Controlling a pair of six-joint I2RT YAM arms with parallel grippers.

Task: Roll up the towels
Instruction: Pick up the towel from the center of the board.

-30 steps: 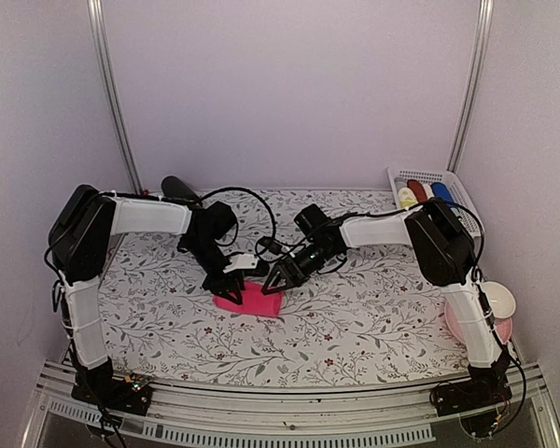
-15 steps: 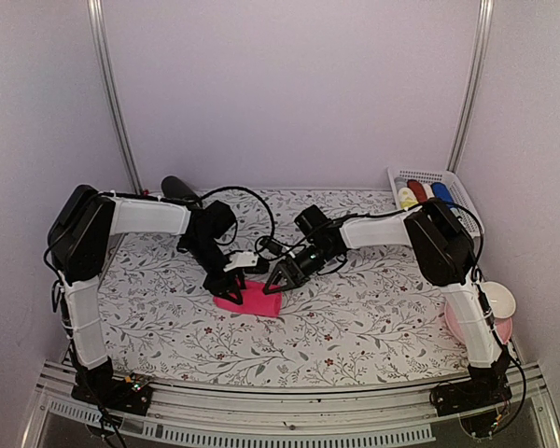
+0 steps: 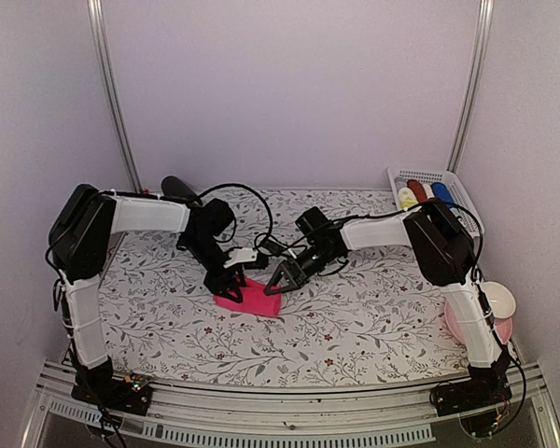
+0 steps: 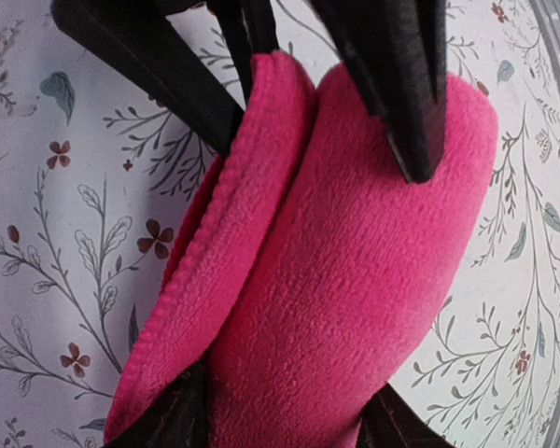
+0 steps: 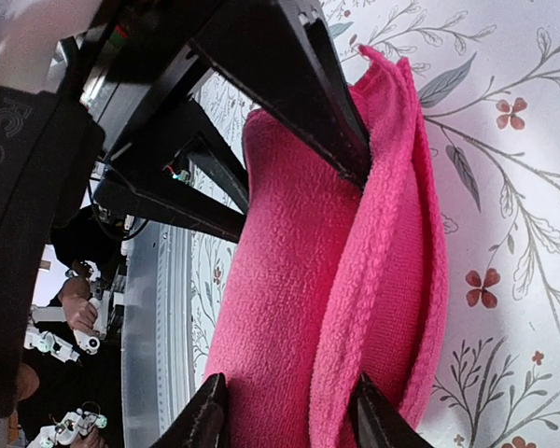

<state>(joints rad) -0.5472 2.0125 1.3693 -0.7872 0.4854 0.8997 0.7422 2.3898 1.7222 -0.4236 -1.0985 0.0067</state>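
**Inspector:** Where is the pink towel (image 3: 252, 301) lying?

**Assistant:** It is lying mid-table (image 3: 373, 327), partly rolled, with its layers showing.

**Inspector:** And the left gripper (image 3: 235, 283)?

**Assistant:** It is straddling one end at a middling gap. Its fingers (image 4: 406, 93) are touching the cloth, but I cannot tell if they are pinching it.

**Inspector:** The right gripper (image 3: 278, 283)?

**Assistant:** It is straddling the opposite end. Its fingertips (image 5: 201, 415) are running off the frame edge, so I cannot tell its grip. From above, both grippers are hiding the towel's far edge.

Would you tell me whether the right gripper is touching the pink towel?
Touching. The right wrist view shows the towel filling the gap between the right gripper's jaws, pressed against both.
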